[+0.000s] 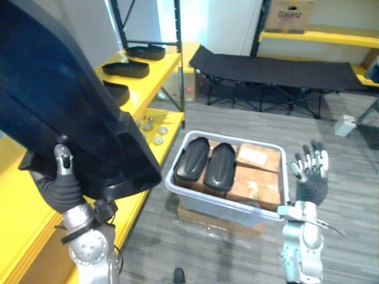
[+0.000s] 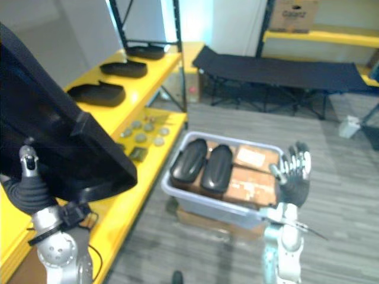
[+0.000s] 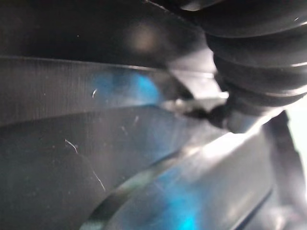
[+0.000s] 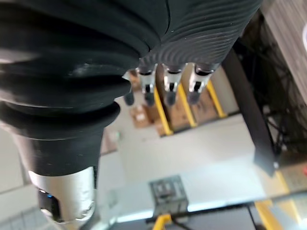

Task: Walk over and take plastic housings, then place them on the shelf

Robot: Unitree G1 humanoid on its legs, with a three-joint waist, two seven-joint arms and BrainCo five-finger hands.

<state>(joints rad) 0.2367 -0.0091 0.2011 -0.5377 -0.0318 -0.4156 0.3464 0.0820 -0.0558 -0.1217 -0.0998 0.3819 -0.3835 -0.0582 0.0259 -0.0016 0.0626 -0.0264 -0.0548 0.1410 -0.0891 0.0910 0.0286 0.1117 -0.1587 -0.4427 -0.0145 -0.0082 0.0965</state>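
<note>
The housing (image 1: 65,112) sits on the left hand (image 1: 61,177), whose grip I cannot tell. The shelf (image 1: 15,201) lies just below and ahead of it. The right hand (image 1: 310,168), spread and empty, hovers beside the bin (image 1: 225,204), which holds 2 more housings (image 1: 192,161).

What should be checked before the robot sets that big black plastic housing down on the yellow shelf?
1. Hold: left hand has its thumb over the edge of the large black plastic housing, raised: ok.
2. Room on the long yellow shelf: bare stretch nearer than the three black housings on it: ok.
3. Sight of that spot: the held housing covers much of the head views: not ok.
4. Right hand: open, raised by the grey plastic bin, holding nothing: ok.
5. Stock left: two black housings in the bin: ok.
</note>
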